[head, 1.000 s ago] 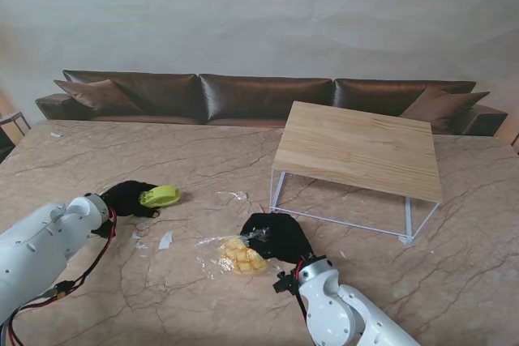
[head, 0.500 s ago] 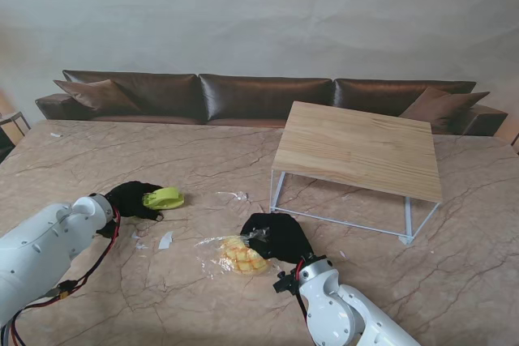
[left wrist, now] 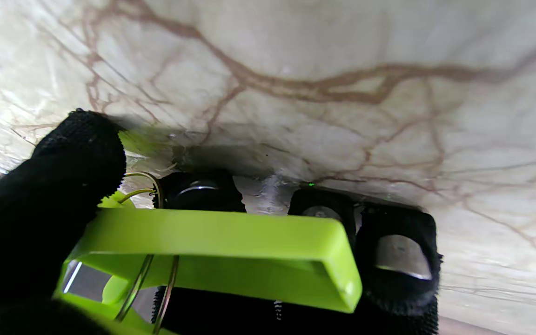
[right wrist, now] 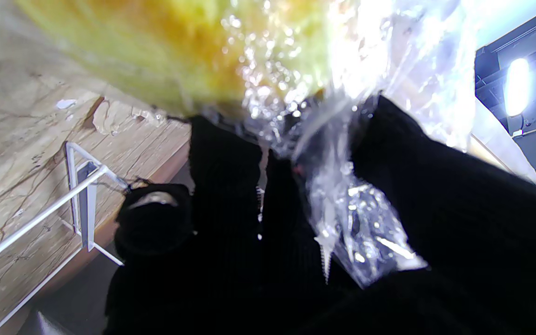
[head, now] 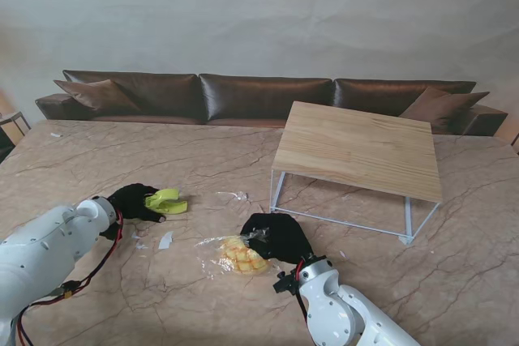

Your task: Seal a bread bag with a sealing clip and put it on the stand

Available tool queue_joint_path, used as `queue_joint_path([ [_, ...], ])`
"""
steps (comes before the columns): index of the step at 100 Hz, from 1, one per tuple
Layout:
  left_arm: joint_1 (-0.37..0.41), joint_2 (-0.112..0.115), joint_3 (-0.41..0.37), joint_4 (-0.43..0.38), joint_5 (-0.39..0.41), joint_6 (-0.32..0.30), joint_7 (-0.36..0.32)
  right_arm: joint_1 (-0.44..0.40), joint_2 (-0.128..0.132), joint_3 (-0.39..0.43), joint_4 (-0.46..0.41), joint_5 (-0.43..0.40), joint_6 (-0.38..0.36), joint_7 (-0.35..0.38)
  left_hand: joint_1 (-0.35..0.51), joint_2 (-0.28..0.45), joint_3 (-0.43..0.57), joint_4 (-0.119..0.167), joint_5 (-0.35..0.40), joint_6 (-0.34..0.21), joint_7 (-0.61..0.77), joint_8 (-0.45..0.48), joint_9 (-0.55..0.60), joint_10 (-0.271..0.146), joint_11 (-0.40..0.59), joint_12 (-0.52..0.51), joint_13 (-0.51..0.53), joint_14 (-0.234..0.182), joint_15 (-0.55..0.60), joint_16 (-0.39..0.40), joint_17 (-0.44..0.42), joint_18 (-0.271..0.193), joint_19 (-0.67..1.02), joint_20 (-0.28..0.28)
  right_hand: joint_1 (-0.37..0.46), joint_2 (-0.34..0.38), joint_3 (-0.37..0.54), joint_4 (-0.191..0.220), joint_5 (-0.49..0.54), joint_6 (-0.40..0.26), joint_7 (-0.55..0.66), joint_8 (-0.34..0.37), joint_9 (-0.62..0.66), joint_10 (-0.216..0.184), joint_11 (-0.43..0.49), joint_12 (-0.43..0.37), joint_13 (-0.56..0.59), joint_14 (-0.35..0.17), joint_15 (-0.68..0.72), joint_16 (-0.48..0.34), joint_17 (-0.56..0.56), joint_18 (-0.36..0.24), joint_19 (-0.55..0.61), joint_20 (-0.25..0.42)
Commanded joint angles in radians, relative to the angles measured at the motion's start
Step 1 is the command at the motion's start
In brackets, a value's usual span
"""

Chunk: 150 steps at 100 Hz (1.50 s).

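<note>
My left hand (head: 134, 201) is clamped on the green clip (head: 165, 200), with the bag (head: 231, 254) at its four o'clock. My right hand (head: 278, 237) pinches the bag's neck above the table (head: 203, 160); the stand (head: 357, 151) sits at its one o'clock.

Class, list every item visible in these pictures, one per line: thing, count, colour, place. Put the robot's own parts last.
sealing clip: one, lime green, left of centre, held in the left hand
bread bag: one, clear with a yellow bun inside, centre, nearer to me, neck held by the right hand
stand: one, light wood top on white wire legs, right of centre
plastic scraps: a few, clear or white, between clip and bag
table: one, beige veined marble
sofa: one, dark brown, behind the table
left hand: one, black glove, white arm
right hand: one, black glove, white arm
</note>
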Motion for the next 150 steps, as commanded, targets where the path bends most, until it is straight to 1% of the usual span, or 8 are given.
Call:
queue_joint_path([
  [1,0.12,-0.023,0.05,0.1,0.036,0.016,-0.067,-0.008,-0.003,-0.001,-0.002,-0.003,0.001,0.003,0.194,-0.03,0.035,0.077,0.237,-0.062,0.267,0.224,0.073,-0.045,0.231,0.069,0.14,-0.077,0.116,0.132,0.053,0.039,0.096,-0.018,0.019,0.015,0.022,-0.005,0.013,-0.039,0.008,-0.006,0.035,0.003,0.015,-0.012,0.029,-0.003,0.001,0.003,0.005,-0.011,0.045,-0.001],
  [10,0.124,-0.025,0.039,0.103,0.041,0.001,-0.034,-0.009,-0.002,-0.001,-0.005,-0.004,0.004,0.003,0.208,-0.04,0.052,0.085,0.254,-0.057,0.282,0.229,0.073,-0.033,0.266,0.051,0.14,-0.084,0.139,0.121,0.097,0.056,0.101,-0.041,0.021,0.014,0.022,-0.005,0.012,-0.04,0.008,-0.007,0.035,0.004,0.015,-0.013,0.029,-0.003,0.001,0.003,0.005,-0.011,0.045,-0.001],
  [18,0.153,-0.012,-0.025,0.061,0.074,0.005,-0.022,-0.01,-0.002,-0.001,-0.005,-0.006,0.007,0.003,0.219,-0.047,0.064,0.091,0.269,-0.048,0.294,0.23,0.074,-0.022,0.286,0.041,0.14,-0.079,0.15,0.116,0.122,0.073,0.102,-0.051,0.02,0.015,0.022,-0.005,0.014,-0.04,0.009,-0.006,0.035,0.004,0.015,-0.012,0.029,-0.003,0.001,0.003,0.005,-0.011,0.045,-0.001],
  [36,0.285,0.028,-0.28,-0.143,0.228,0.032,-0.018,-0.011,-0.003,-0.002,-0.006,-0.01,0.014,-0.003,0.228,-0.039,0.118,0.114,0.294,-0.042,0.318,0.234,0.073,-0.017,0.316,0.026,0.14,-0.092,0.165,0.107,0.135,0.069,0.109,-0.055,0.023,0.012,0.021,-0.004,0.014,-0.044,0.01,-0.006,0.034,0.005,0.015,-0.013,0.03,-0.007,0.0,0.003,0.005,-0.011,0.044,-0.001],
  [51,0.387,0.037,-0.454,-0.302,0.313,0.046,-0.039,-0.01,-0.005,-0.004,-0.004,-0.012,0.018,-0.012,0.24,-0.033,0.136,0.131,0.302,-0.032,0.326,0.236,0.073,-0.011,0.327,0.021,0.14,-0.09,0.17,0.104,0.134,0.074,0.113,-0.05,0.026,0.011,0.02,-0.004,0.013,-0.047,0.01,-0.006,0.036,0.005,0.015,-0.012,0.032,-0.007,0.0,0.002,0.006,-0.015,0.044,-0.001],
  [65,0.453,0.038,-0.554,-0.423,0.368,0.059,-0.054,-0.01,-0.008,-0.005,-0.001,-0.011,0.028,-0.023,0.241,-0.033,0.143,0.14,0.305,-0.029,0.328,0.238,0.073,-0.008,0.331,0.018,0.14,-0.094,0.173,0.102,0.135,0.07,0.114,-0.047,0.027,0.011,0.019,-0.003,0.013,-0.049,0.01,-0.006,0.036,0.006,0.016,-0.012,0.033,-0.007,0.001,0.002,0.006,-0.016,0.044,-0.001],
  [112,0.596,0.029,-0.723,-0.771,0.499,0.061,-0.044,-0.011,-0.015,-0.002,-0.002,-0.002,0.039,-0.041,0.249,-0.036,0.181,0.165,0.318,-0.021,0.335,0.243,0.072,0.001,0.343,0.014,0.14,-0.101,0.178,0.095,0.135,0.063,0.117,-0.037,0.031,0.009,0.018,-0.002,0.014,-0.045,0.011,-0.006,0.038,0.01,0.018,-0.009,0.037,-0.007,0.005,0.004,0.013,-0.016,0.044,-0.003],
  [150,0.631,0.025,-0.746,-1.005,0.618,0.055,0.0,-0.021,-0.019,0.01,-0.006,0.018,0.043,-0.047,0.241,-0.044,0.195,0.167,0.32,-0.03,0.335,0.249,0.072,0.0,0.345,0.013,0.14,-0.102,0.179,0.093,0.135,0.063,0.116,-0.035,0.035,0.007,0.018,-0.001,0.018,-0.028,0.011,-0.01,0.04,0.016,0.019,-0.008,0.04,-0.005,0.006,0.004,0.014,-0.017,0.044,-0.003],
])
